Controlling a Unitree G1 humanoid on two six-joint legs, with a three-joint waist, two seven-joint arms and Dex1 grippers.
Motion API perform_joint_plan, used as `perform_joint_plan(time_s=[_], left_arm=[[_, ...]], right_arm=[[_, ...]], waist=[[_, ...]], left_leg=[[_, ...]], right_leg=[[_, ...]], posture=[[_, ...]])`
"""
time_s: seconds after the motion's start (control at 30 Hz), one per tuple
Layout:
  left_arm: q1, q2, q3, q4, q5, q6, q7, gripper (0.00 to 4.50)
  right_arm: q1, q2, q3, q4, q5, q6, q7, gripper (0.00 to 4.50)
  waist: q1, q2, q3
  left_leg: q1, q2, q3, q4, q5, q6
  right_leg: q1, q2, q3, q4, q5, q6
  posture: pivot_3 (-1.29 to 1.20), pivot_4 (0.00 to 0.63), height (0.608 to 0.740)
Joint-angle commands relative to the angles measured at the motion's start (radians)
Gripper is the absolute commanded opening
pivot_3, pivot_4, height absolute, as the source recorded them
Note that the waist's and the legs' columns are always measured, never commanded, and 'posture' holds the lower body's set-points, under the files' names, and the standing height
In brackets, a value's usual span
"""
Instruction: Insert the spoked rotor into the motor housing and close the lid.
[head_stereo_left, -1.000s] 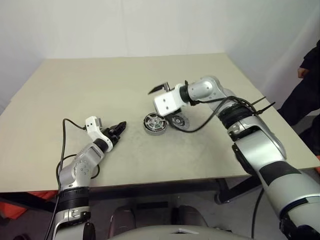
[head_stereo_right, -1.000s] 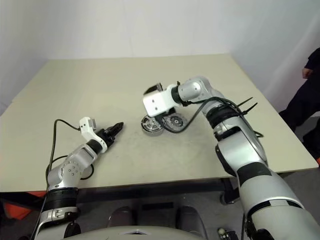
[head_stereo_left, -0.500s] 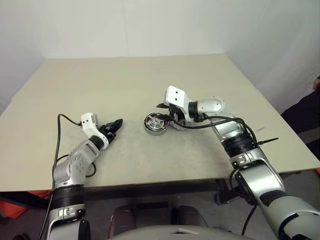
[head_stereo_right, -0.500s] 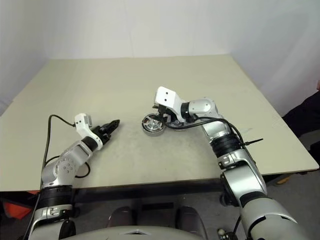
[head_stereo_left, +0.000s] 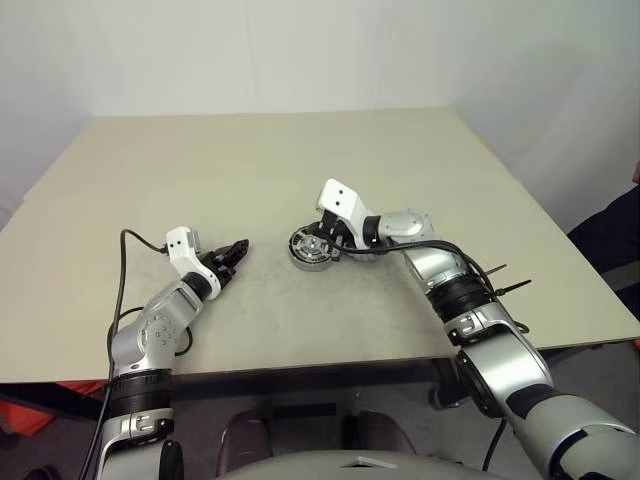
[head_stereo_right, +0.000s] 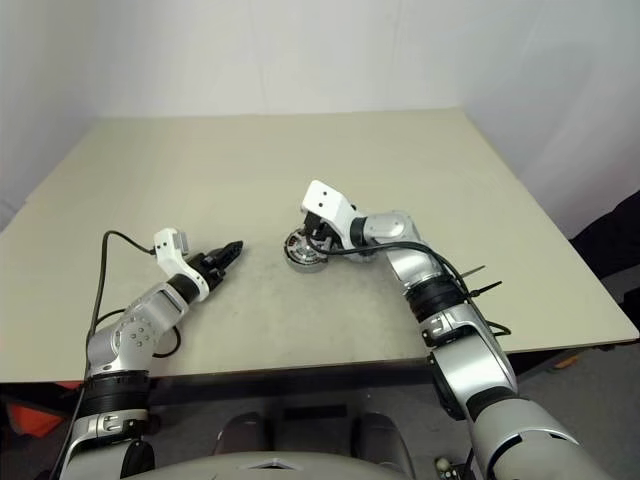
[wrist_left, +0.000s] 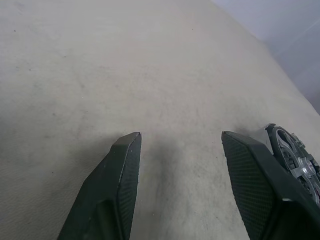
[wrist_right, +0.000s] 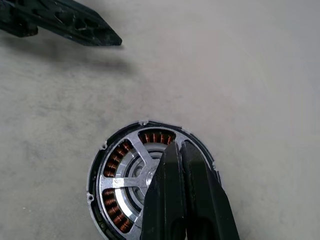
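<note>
Copper-orange windings show between silver spokes in our right wrist view, so we judge the spoked rotor already sits inside the motor housing, which rests near the middle of the table. Our right gripper has its two black fingers pressed together with nothing between them, their tips over the rotor's outer part; we read this as a push to seat the rotor fully, though we cannot tell whether the tips actually touch the metal. Our left gripper hovers low over the table to the left of the housing, jaws moderately spread and empty, pointing toward the assembly. We take it to be waiting there, perhaps to steady the housing or help with the closing step.

Much is hard to make out. In the head views our right hand and its white camera mount cover the right side of the housing, and anything lying just beyond it on that side is hidden, so we cannot place the lid with confidence. In the left wrist view the housing is cut off at the frame edge. At the far right of the head views, part of a person in dark clothing is cropped.
</note>
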Motion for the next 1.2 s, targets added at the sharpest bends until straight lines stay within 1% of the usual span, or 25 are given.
perform_joint_plan(time_s=[0.03, 0.17, 0.27, 0.33, 0.47, 0.63, 0.77, 0.9, 1.07, 1.2], left_arm=[[-0.007, 0.001, 0.005, -0.043, -0.004, -0.013, 0.002, 2.72], [-0.002, -0.002, 0.005, -0.049, -0.004, -0.012, 0.006, 2.72], [0.0, -0.005, 0.004, -0.051, -0.004, -0.013, 0.008, 2.72], [0.001, -0.006, 0.005, -0.051, -0.004, -0.013, 0.008, 2.72], [0.002, -0.008, 0.004, -0.047, -0.002, -0.014, 0.007, 2.72], [0.0, -0.011, 0.001, -0.034, 0.002, -0.018, 0.004, 2.72], [0.003, -0.014, 0.0, -0.035, 0.004, -0.018, 0.004, 2.72], [0.003, -0.013, 0.002, -0.035, 0.003, -0.016, 0.005, 2.72], [0.004, -0.012, 0.009, -0.039, 0.002, -0.017, 0.008, 2.72], [0.003, -0.007, 0.016, -0.037, 0.0, -0.015, 0.007, 2.72]], right_arm=[[-0.047, 0.015, -0.006, 0.007, -0.001, -0.028, -0.02, 0.04], [-0.044, 0.043, 0.003, 0.066, -0.009, -0.035, -0.04, 0.04], [0.011, 0.05, 0.053, 0.105, -0.05, -0.033, -0.043, 0.04], [0.028, 0.054, 0.062, 0.119, -0.063, -0.033, -0.06, 0.04], [-0.018, 0.047, 0.022, 0.072, -0.035, -0.038, -0.068, 0.04], [-0.079, 0.037, -0.021, 0.017, -0.002, -0.032, -0.068, 0.04], [-0.118, 0.033, -0.043, 0.011, 0.007, -0.028, -0.076, 0.04], [-0.113, 0.037, -0.025, 0.089, -0.02, -0.049, -0.096, 0.04], [-0.029, 0.066, 0.041, 0.277, -0.088, -0.085, -0.137, 0.04], [-0.073, 0.077, -0.019, 0.218, -0.03, -0.07, -0.128, 0.04]], waist=[[0.0, 0.0, 0.0], [-0.001, 0.0, 0.0], [0.001, 0.0, 0.0], [0.001, 0.0, 0.0], [0.001, 0.0, 0.0], [0.001, 0.0, 0.0], [0.0, 0.0, 0.0], [0.001, 0.0, 0.0], [0.002, 0.001, 0.0], [-0.002, 0.001, 0.0]], left_leg=[[0.0, 0.0, 0.0, 0.0, 0.0, 0.0], [0.0, 0.0, 0.0, 0.0, 0.0, 0.0], [0.0, 0.0, 0.0, 0.0, 0.0, 0.0], [0.0, 0.0, 0.0, 0.0, 0.0, 0.0], [0.004, 0.0, 0.0, -0.001, 0.0, 0.0], [0.004, 0.0, 0.0, -0.001, 0.0, 0.0], [0.003, 0.0, 0.0, -0.002, 0.0, 0.0], [0.002, 0.0, 0.0, -0.002, 0.0, 0.0], [0.003, -0.001, 0.0, -0.002, 0.0, 0.0], [0.006, -0.001, 0.0, -0.002, 0.0, 0.0]], right_leg=[[0.0, 0.0, 0.0, 0.0, 0.0, 0.0], [0.0, 0.0, 0.0, 0.0, 0.0, 0.0], [0.0, 0.0, 0.0, 0.0, 0.0, 0.0], [0.0, 0.0, 0.0, -0.001, 0.0, 0.0], [0.004, 0.0, 0.0, -0.001, 0.0, 0.0], [0.003, 0.0, 0.0, -0.001, 0.0, 0.0], [0.002, 0.0, 0.0, -0.001, 0.0, 0.0], [0.002, 0.0, 0.0, -0.001, 0.0, 0.0], [0.002, 0.0, 0.0, -0.002, 0.0, 0.0], [0.005, 0.0, 0.001, -0.002, 0.0, 0.0]], posture=[[0.0, 0.0, 0.74], [0.0, 0.0, 0.74], [0.0, 0.0, 0.74], [0.0, 0.0, 0.74], [0.0, 0.0, 0.74], [0.0, 0.0, 0.74], [0.0, 0.0, 0.74], [0.0, 0.0, 0.74], [0.0, 0.0, 0.74], [0.0, 0.0, 0.74]])
